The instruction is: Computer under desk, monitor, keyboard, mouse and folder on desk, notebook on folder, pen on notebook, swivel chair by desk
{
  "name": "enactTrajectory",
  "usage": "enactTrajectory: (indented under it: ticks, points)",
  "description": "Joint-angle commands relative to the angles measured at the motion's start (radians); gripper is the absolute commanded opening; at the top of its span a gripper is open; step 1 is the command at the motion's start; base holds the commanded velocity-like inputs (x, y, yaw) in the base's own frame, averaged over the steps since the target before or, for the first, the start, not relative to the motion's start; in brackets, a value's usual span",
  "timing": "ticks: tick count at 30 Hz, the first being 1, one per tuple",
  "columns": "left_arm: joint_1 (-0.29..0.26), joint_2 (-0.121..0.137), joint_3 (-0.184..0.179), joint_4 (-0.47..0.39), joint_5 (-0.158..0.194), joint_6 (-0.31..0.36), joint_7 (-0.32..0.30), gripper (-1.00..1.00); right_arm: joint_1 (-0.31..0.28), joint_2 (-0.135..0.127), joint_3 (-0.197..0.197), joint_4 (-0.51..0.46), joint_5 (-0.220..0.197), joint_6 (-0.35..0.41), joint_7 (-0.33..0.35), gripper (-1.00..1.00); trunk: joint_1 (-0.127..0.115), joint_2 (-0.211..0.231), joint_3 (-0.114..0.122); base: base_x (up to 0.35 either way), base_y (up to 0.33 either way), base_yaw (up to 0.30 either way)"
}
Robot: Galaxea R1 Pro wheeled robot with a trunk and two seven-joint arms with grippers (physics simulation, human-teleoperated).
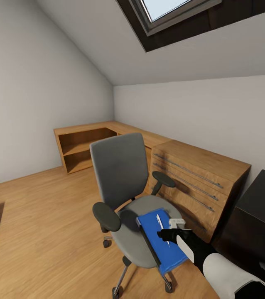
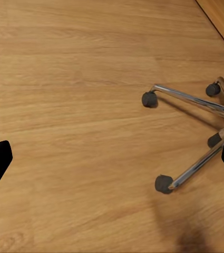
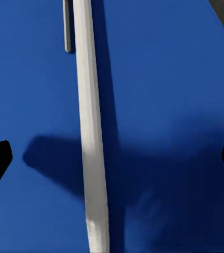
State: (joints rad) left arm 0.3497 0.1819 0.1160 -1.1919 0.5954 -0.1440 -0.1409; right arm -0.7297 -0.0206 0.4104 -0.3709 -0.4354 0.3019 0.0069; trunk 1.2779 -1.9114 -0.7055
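Observation:
The grey swivel chair (image 1: 120,174) stands on the wooden floor, facing me. On its seat lies the blue folder (image 1: 168,254), with the whitish pen (image 1: 160,222) on top of it. My right gripper (image 1: 164,236) hovers open just over the folder. In the right wrist view the pen (image 3: 90,132) runs between the spread fingers of that gripper (image 3: 114,158), against the folder (image 3: 164,79). My left gripper (image 2: 112,158) is open above bare floor, near the chair's chrome base (image 2: 196,105). The notebook, monitor, keyboard, mouse and computer are out of view.
A light wooden drawer unit (image 1: 199,178) stands right behind the chair, joined to a low corner shelf (image 1: 82,149) along the walls. A black box-like piece of furniture (image 1: 257,211) sits at the right edge; I cannot tell what it is. Open floor (image 1: 41,224) lies to the left.

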Motion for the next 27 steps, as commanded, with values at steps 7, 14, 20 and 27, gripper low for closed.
enactTrajectory:
  ticks: [7,14,20,27]
  points:
    - [0.0,0.001,0.001,0.0,0.011,0.0,-0.006,1.0,0.0,-0.001,0.004,-0.002,-0.002,0.005,0.002,1.0,0.0,-0.001,-0.001,0.0,0.0,0.0]
    - [0.0,0.001,0.001,0.0,0.011,0.0,-0.006,1.0,0.0,-0.001,0.003,-0.002,-0.002,0.005,0.002,1.0,0.0,-0.001,-0.001,0.0,0.0,0.0]
    - [0.0,0.001,0.001,0.0,0.011,0.0,-0.006,1.0,0.0,-0.002,0.002,-0.002,-0.002,0.005,0.002,1.0,0.0,-0.001,-0.001,0.0,0.0,0.0]
    - [0.0,0.0,0.001,0.0,0.011,0.0,-0.006,1.0,0.0,-0.002,0.001,-0.002,-0.002,0.005,0.003,-1.0,0.0,-0.001,-0.001,0.0,0.0,0.0]
